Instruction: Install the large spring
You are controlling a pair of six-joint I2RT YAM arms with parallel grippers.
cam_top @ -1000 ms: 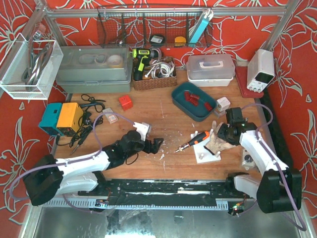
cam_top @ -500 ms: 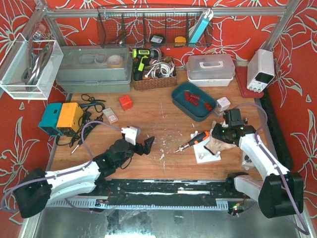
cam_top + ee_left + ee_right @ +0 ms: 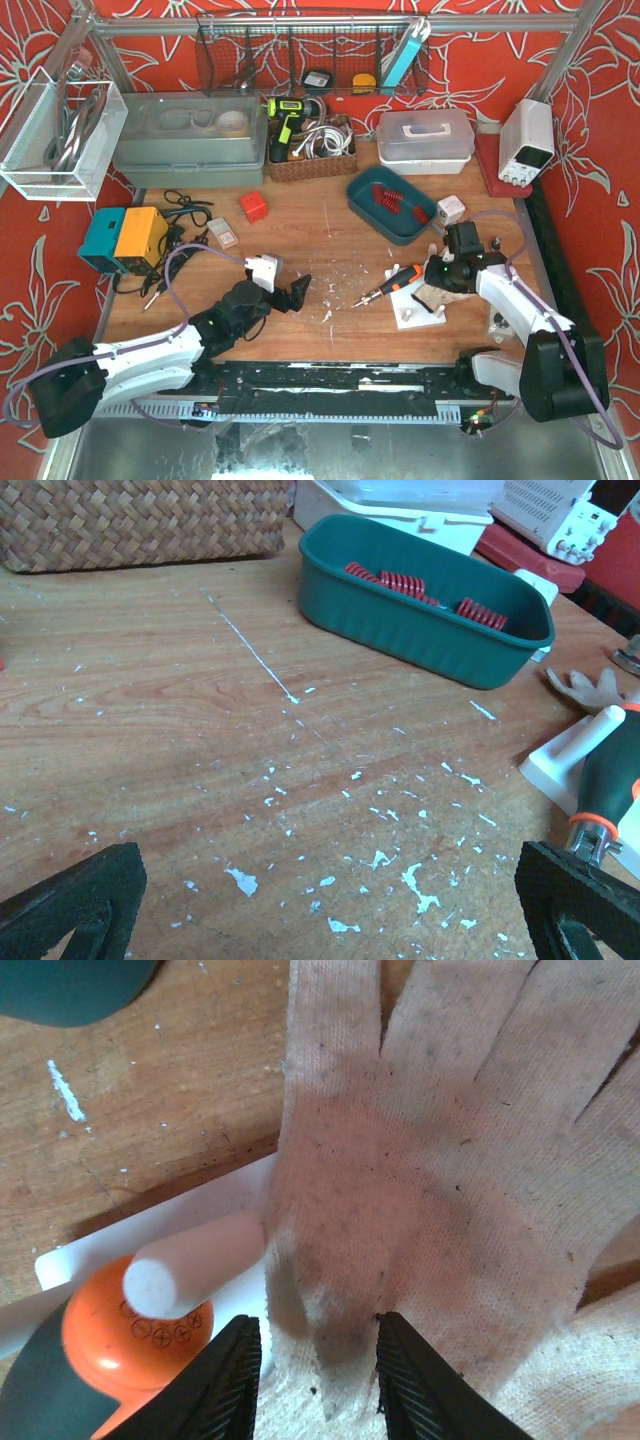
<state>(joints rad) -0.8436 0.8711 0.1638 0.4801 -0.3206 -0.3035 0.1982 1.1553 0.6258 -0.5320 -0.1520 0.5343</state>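
Left gripper (image 3: 298, 292) is raised over the wooden table (image 3: 320, 232) in your top view, near the middle. You can't read how far it's spread from up there. Right gripper (image 3: 434, 279) is down on the work glove (image 3: 438, 297), which lies partly over the white fixture plate (image 3: 412, 318). Orange-and-black screwdriver (image 3: 393, 283) is just left of that gripper, bit pointing left, handle end at the plate. Red springs (image 3: 389, 196) lie in the green tray (image 3: 405, 229) further back, well apart from both grippers.

Left wrist: fingertips sit at the two bottom corners, so this claw is spread wide and holds nothing. Between them is scuffed wood with white flecks. You get the tray side-on here, with several springs lying inside; can't tell which is the large one. Screwdriver collar and plate edge are at the right, close to the right fingertip, with a bit of glove beyond. Wicker basket (image 3: 130, 520) is top left.

Right wrist: this gives what the top view hides. Tips are drawn close but still apart over the glove, and fabric fills the gap. White peg (image 3: 190, 1260) rises from the plate, just beside the glove and the screwdriver's orange butt end; contact unclear. The tray shows only as a corner top left, so your spring views are the other two.
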